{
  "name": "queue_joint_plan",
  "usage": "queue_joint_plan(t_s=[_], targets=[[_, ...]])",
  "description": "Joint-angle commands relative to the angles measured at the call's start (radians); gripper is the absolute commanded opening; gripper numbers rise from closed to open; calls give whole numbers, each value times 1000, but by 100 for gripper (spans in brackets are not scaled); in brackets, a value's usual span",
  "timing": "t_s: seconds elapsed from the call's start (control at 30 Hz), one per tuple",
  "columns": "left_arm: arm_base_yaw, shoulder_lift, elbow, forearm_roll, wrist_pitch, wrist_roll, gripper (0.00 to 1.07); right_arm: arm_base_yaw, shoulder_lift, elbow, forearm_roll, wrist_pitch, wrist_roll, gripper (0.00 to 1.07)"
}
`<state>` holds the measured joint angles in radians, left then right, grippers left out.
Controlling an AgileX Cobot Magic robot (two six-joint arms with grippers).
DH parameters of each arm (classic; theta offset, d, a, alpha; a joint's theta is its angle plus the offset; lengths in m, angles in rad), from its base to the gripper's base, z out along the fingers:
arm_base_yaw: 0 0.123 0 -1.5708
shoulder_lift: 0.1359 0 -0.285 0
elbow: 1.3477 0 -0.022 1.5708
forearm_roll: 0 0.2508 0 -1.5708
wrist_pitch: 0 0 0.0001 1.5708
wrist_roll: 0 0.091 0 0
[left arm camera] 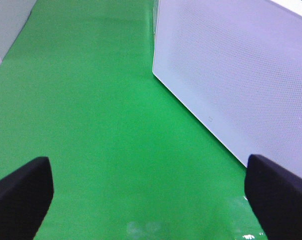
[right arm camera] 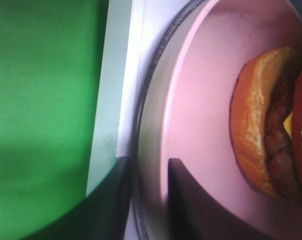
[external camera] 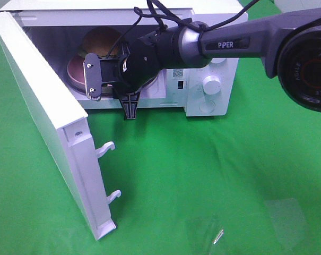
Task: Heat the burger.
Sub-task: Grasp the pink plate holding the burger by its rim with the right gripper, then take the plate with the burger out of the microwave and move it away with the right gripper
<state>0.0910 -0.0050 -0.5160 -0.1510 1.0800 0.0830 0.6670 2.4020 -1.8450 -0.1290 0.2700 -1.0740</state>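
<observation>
The burger (external camera: 102,38), with a golden-brown bun, lies on a pink round plate (external camera: 77,69) inside the open white microwave (external camera: 216,64). In the right wrist view the burger (right arm camera: 258,125) sits upright on the plate (right arm camera: 200,105), showing patty, lettuce and red sauce. My right gripper (right arm camera: 148,200) reaches into the microwave's mouth, and its two dark fingers stand closely on either side of the plate's rim. My left gripper (left arm camera: 151,195) is open and empty above the green cloth, beside a white dotted panel (left arm camera: 240,75).
The microwave door (external camera: 43,106) stands wide open on the left, with two latch hooks (external camera: 108,172) sticking out. The control knobs (external camera: 211,85) are on the microwave's right. A clear plastic sheet (external camera: 287,212) and a small metal piece (external camera: 218,235) lie on the green cloth at the front right.
</observation>
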Motion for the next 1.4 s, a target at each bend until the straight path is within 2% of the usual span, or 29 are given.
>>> queue_joint_plan(t_s=[0.03, 0.17, 0.43, 0.73, 0.87, 1.1, 1.4], targets=[[1, -15, -1, 0, -13, 0, 98, 3, -3, -6, 12, 6, -10, 6], [1, -15, -1, 0, -13, 0, 98, 3, -3, -6, 19, 6, -10, 0], [1, -15, -1, 0, -13, 0, 98, 3, -3, -6, 35, 9, -34, 0], [1, -15, -1, 0, -13, 0, 98, 10, -7, -6, 60, 100, -139, 0], [1, -15, -1, 0, -13, 0, 98, 10, -31, -6, 115, 195, -301, 0], [1, -15, -1, 0, -13, 0, 98, 2, -57, -6, 115, 232, -330, 0], [1, -15, -1, 0, -13, 0, 98, -36, -175, 154, 185, 148, -515, 0]])
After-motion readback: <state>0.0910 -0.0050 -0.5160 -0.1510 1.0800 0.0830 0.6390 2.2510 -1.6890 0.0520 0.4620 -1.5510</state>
